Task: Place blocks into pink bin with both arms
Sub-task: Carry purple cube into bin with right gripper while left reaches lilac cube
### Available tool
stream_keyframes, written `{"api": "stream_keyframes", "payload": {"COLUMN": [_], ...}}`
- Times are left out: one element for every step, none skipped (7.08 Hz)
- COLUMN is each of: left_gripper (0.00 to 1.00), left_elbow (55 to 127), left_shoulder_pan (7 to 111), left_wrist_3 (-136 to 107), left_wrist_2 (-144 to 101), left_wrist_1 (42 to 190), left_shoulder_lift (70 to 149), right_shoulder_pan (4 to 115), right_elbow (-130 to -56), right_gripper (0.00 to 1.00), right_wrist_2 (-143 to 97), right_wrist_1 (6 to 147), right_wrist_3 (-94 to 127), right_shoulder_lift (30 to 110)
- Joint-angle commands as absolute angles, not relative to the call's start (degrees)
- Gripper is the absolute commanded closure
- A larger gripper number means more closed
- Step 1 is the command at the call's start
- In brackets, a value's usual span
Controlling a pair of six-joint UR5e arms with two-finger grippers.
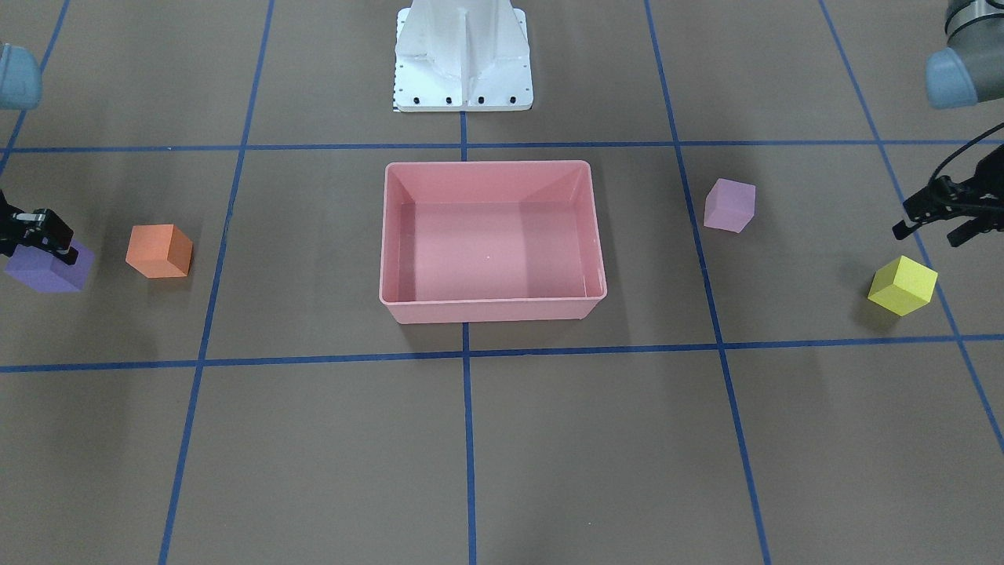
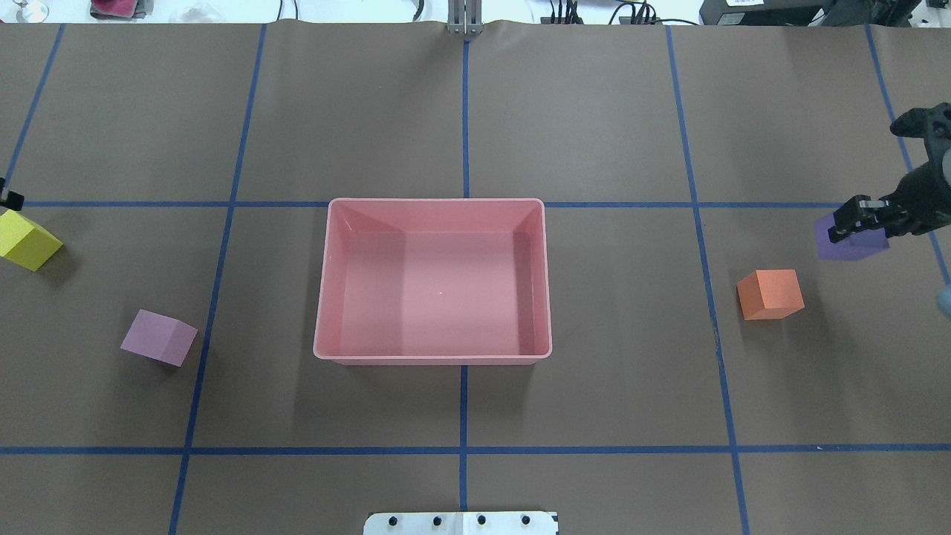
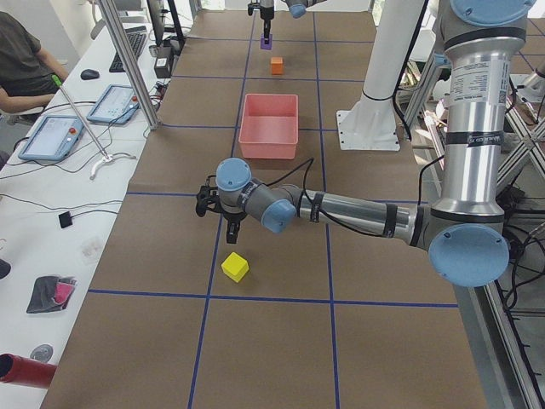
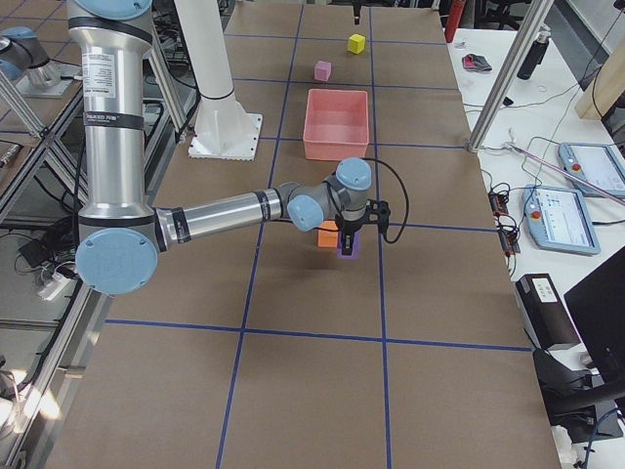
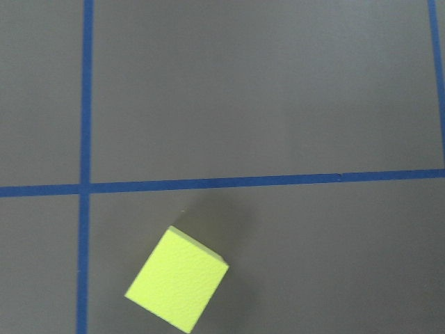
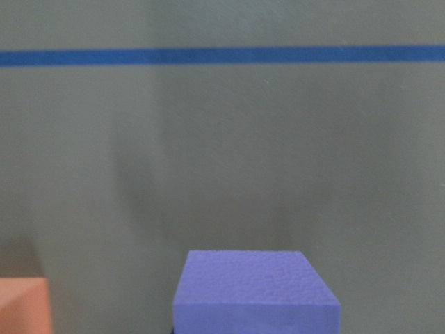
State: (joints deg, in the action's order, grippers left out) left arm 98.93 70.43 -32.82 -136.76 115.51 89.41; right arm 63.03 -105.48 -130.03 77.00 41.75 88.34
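Observation:
The pink bin (image 1: 486, 164) stands empty at the table's middle; it also shows in the overhead view (image 2: 435, 200). My right gripper (image 2: 862, 223) is closed on the dark purple block (image 2: 851, 244), which fills the bottom of the right wrist view (image 6: 254, 289). The orange block (image 2: 770, 293) lies beside it, toward the bin. My left gripper (image 1: 929, 231) is open and empty above the table, a little behind the yellow block (image 1: 902, 285), seen in the left wrist view (image 5: 177, 287). The pale pink-lilac block (image 2: 158, 337) lies between the yellow block and the bin.
The white robot base (image 1: 463, 55) stands behind the bin. Blue tape lines (image 2: 464, 449) cross the brown table. An operator (image 3: 21, 72) sits at a side bench with tablets (image 3: 53, 136) and cables.

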Motion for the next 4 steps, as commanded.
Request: {"api": "stream_keyframes", "payload": {"left_gripper": [0.00, 0.00, 0.00, 0.00], "left_elbow": [106.05, 108.78, 109.59, 109.43], "left_shoulder_pan": [59.65, 53.41, 50.04, 48.53], "left_wrist_3": [-41.10, -43.22, -45.94, -46.75], "left_wrist_2": [-131.34, -126.52, -124.30, -124.19], "left_wrist_1": [116.72, 116.63, 116.72, 116.63], "left_shoulder_lift": [87.90, 86.59, 86.57, 86.40], "right_shoulder_pan": [58.66, 55.14, 50.50, 45.32], "right_elbow": [-109.68, -109.60, -109.25, -108.64], "right_gripper": [1.00, 1.00, 1.00, 1.00], "right_wrist_2": [-129.47, -128.59, -125.80, -120.73], "right_wrist_1": [86.18, 90.14, 92.26, 92.63], "right_wrist_3": [53.28, 61.27, 67.44, 72.55], "right_shoulder_lift": [75.75, 68.54, 62.64, 58.66]}}
